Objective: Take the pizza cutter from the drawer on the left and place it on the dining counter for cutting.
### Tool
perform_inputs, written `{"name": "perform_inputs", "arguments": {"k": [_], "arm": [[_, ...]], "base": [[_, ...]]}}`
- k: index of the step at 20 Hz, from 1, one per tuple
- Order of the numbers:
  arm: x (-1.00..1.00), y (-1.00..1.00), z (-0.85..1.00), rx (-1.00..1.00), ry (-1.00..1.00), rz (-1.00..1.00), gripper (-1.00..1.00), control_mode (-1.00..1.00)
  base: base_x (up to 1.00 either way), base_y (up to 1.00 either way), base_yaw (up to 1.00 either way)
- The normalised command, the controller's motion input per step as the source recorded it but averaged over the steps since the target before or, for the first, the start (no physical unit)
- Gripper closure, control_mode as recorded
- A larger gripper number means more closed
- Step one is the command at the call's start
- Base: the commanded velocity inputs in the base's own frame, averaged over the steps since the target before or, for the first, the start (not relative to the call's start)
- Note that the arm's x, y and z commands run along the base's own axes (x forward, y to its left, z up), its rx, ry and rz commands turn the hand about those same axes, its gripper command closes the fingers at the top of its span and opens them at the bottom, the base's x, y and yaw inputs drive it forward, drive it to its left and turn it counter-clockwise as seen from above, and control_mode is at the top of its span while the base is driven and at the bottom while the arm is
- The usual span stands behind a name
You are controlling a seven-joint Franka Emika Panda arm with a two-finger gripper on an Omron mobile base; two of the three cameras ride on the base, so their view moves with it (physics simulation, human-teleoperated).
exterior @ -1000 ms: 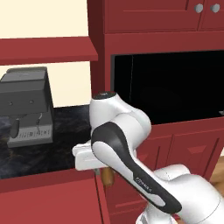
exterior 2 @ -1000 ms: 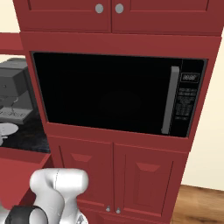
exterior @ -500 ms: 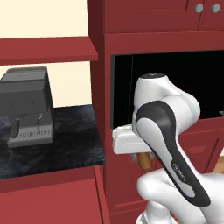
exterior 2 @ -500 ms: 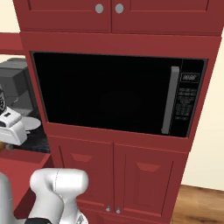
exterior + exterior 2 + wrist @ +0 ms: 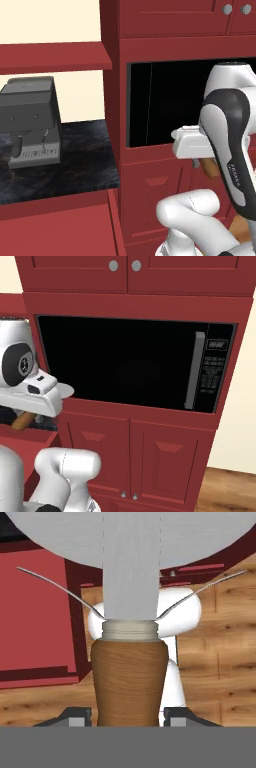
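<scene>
The pizza cutter's brown wooden handle (image 5: 130,677) stands between my gripper's (image 5: 129,717) two dark tips, which are shut on it. Its grey wheel blade (image 5: 130,542) fills the top of the hand view. In the left base view the gripper (image 5: 202,161) hangs in front of the microwave's lower edge, with the handle (image 5: 211,169) poking out below the white hand. From the right base view the handle (image 5: 22,420) shows under the hand at the left edge. A dark-red panel with a darker rim (image 5: 35,622), possibly the drawer, lies below. The dining counter is out of view.
A black built-in microwave (image 5: 135,363) sits in a tall dark-red cabinet with doors (image 5: 165,456) beneath it. To the left, a short black top (image 5: 60,160) carries a grey coffee machine (image 5: 30,120) under a red shelf (image 5: 55,55). Wooden floor (image 5: 220,662) lies below the hand.
The arm has swung to the right, from the edge of the short black top to the front of the microwave, carrying the pizza cutter. The views themselves have not shifted.
</scene>
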Motion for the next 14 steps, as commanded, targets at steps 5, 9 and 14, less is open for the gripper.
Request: {"name": "perform_inputs", "arguments": {"k": [5, 9, 14], "arm": [[0.04, -0.74, -0.02, 0.0, 0.0, 0.0, 1.0, -1.0], [0.29, -0.33, -0.27, 0.0, -0.03, 0.02, 1.0, -1.0], [0.32, -0.09, -0.25, 0.0, -0.03, 0.07, 1.0, -1.0]], "base": [[0.0, 0.0, 0.0], [0.0, 0.0, 0.0], [0.0, 0.0, 0.0]]}}
